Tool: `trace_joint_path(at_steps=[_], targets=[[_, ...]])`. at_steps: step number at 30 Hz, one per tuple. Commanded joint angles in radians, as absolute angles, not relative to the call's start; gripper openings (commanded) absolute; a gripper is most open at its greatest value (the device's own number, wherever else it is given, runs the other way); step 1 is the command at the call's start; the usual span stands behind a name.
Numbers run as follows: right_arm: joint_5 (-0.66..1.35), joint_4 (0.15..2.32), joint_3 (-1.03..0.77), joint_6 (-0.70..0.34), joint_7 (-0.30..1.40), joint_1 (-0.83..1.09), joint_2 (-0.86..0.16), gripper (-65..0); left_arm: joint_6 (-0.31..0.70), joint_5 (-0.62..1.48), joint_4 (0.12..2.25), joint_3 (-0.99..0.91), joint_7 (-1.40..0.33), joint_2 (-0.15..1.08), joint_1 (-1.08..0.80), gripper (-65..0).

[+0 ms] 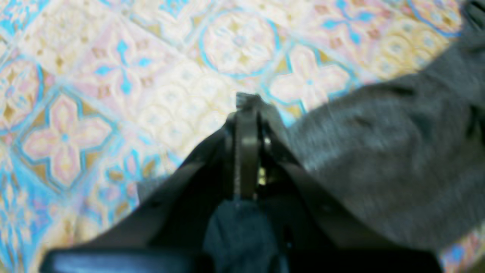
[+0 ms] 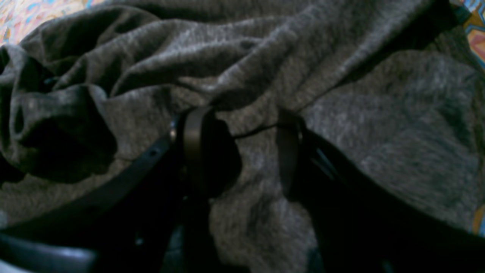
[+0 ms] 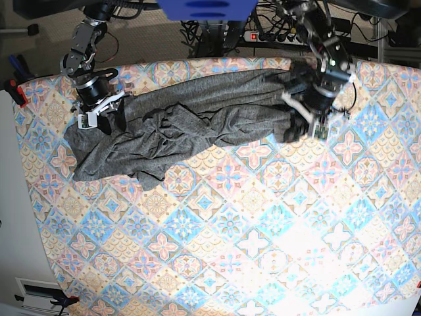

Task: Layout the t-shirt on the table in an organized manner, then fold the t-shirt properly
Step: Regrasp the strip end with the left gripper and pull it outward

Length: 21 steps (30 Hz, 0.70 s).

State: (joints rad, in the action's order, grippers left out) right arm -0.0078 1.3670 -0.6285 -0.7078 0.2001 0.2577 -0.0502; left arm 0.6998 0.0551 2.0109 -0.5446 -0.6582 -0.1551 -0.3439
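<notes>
The table (image 3: 217, 243) fills almost the whole base view, covered in a tile-pattern cloth of pink, blue and beige diamonds with floral motifs. The t-shirt (image 3: 191, 122), heathered charcoal grey, lies bunched and wrinkled in a long band across the far part of the table, well short of flat. Beyond the table's far edge are tangled cables and a power strip (image 3: 263, 36) on the floor; a pale floor strip runs along the table's side nearest the right arm.

The left gripper (image 1: 248, 102) has its jaws pressed together, a bit of the t-shirt's edge pinched between them above the cloth. The right gripper (image 2: 238, 140) hovers above the rumpled t-shirt with jaws apart, fabric lying beneath its fingers.
</notes>
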Motion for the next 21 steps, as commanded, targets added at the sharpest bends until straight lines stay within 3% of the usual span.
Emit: trace_joint_path(at_steps=[1, 14, 21], targets=[[-0.021, 1.377, -0.631, -0.698, 0.214, 0.259, -0.061, -39.2, 0.698, 0.082, 2.041, -0.545, -0.638, -0.157, -0.369, -65.0], [-0.021, 1.369, -0.628, -0.698, 0.217, 0.255, -0.061, -39.2, 0.698, 0.446, 2.087, -0.909, -0.636, -0.157, -0.593, -65.0], [-0.021, 1.369, -0.627, -0.698, 0.217, 0.252, -0.061, -39.2, 0.698, 0.456, 2.069, -0.931, -0.644, -0.142, -0.595, -65.0]])
